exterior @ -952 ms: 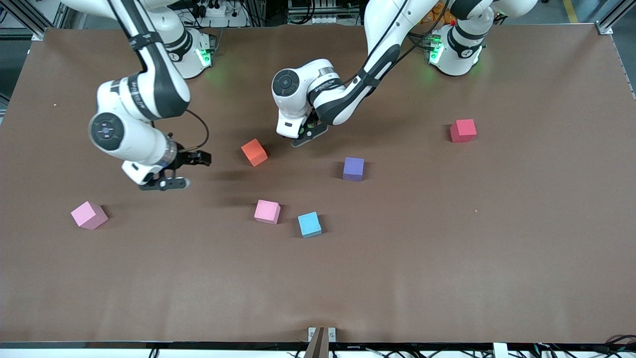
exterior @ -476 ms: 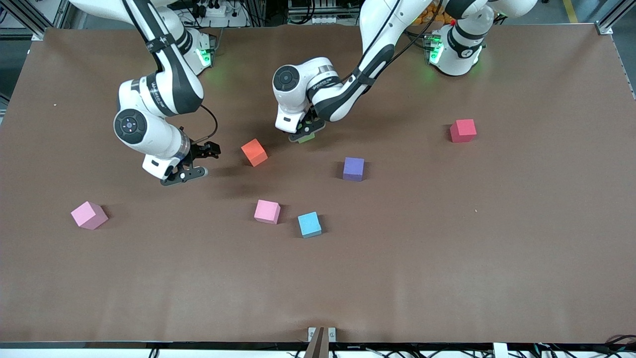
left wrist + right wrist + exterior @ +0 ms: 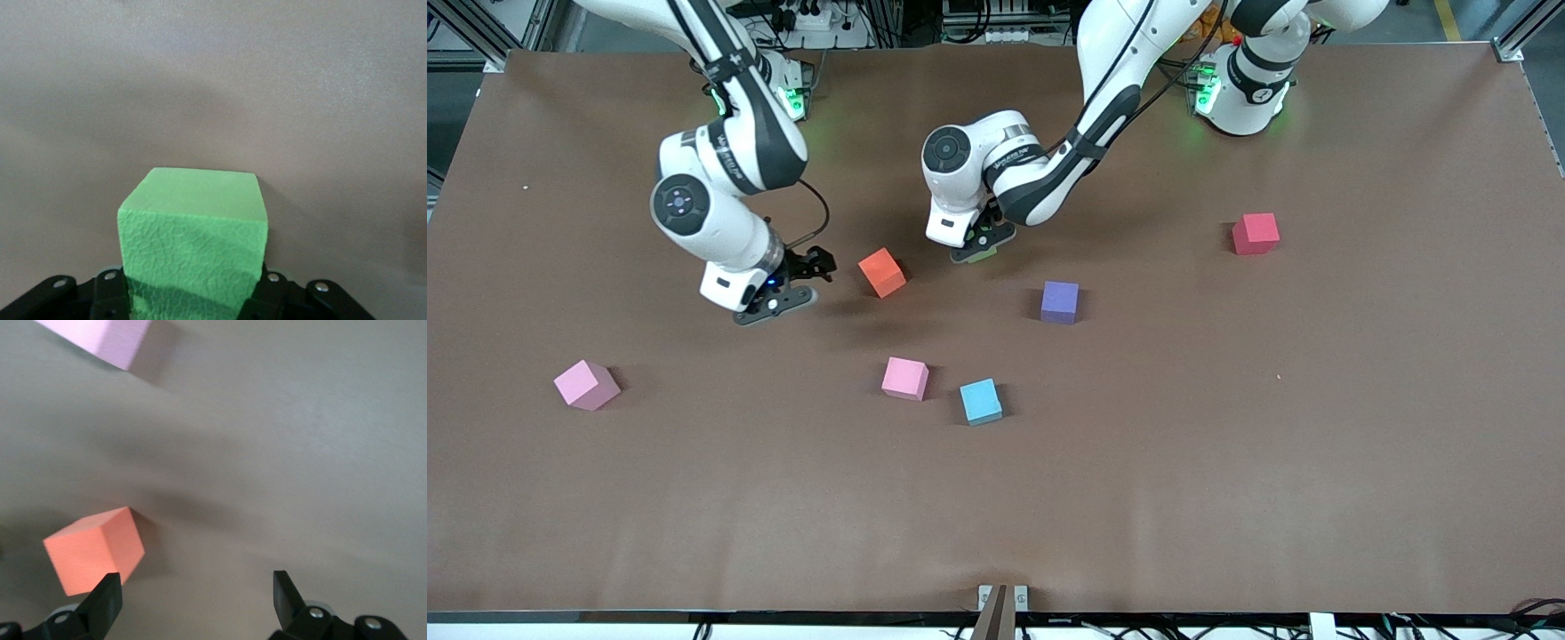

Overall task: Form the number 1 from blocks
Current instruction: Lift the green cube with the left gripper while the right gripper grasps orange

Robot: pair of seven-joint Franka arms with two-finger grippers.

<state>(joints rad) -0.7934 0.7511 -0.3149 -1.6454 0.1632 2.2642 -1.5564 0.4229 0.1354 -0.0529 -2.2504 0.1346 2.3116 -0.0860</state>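
Observation:
My left gripper is shut on the green block, low over the table; the block's textured face fills the space between the black fingers. The orange block lies close beside it, toward the right arm's end. My right gripper hangs open just beside that orange block, which sits outside one fingertip, nothing between the jaws. A purple block, a pink block and a pale lilac-pink block lie apart on the table.
A light blue cube sits next to the pink block, slightly nearer the front camera. A red cube lies toward the left arm's end. The brown table is bare along its front edge. A pink block shows in the right wrist view.
My left gripper has shut on the green block. The right arm has swung toward the orange block, its open gripper now close beside it.

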